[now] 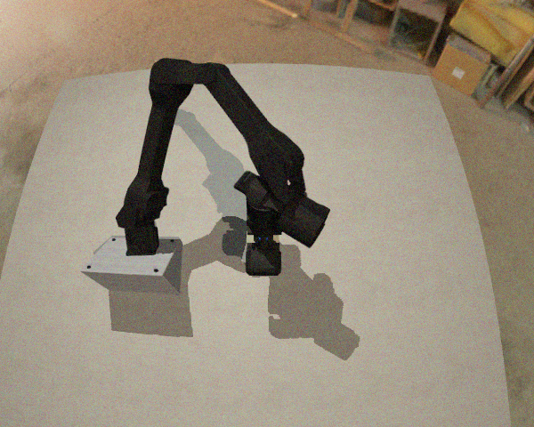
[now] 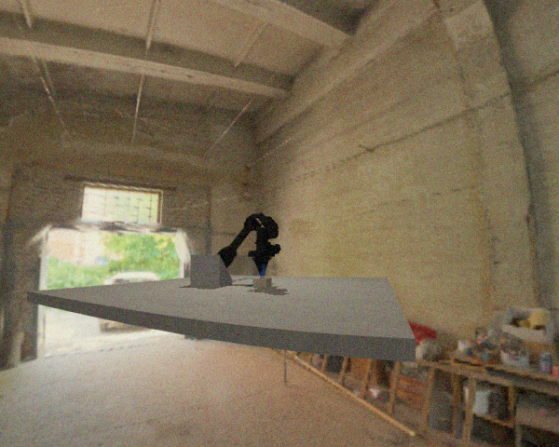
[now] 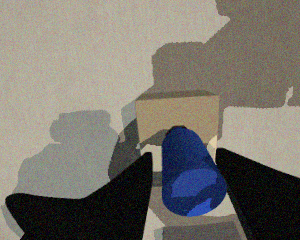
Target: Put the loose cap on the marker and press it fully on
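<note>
The blue cap stands upright over the tan holder block, on top of the marker, whose body is hidden beneath it. My gripper points straight down around the cap. Its two black fingers stand on either side of the cap, with a narrow gap showing on each side. The gripper is open. In the top view the wrist hides the block and nearly all of the cap.
The arm's grey base block stands on the table to the left of the holder. Cluttered shelves and boxes lie beyond the table's far right edge.
</note>
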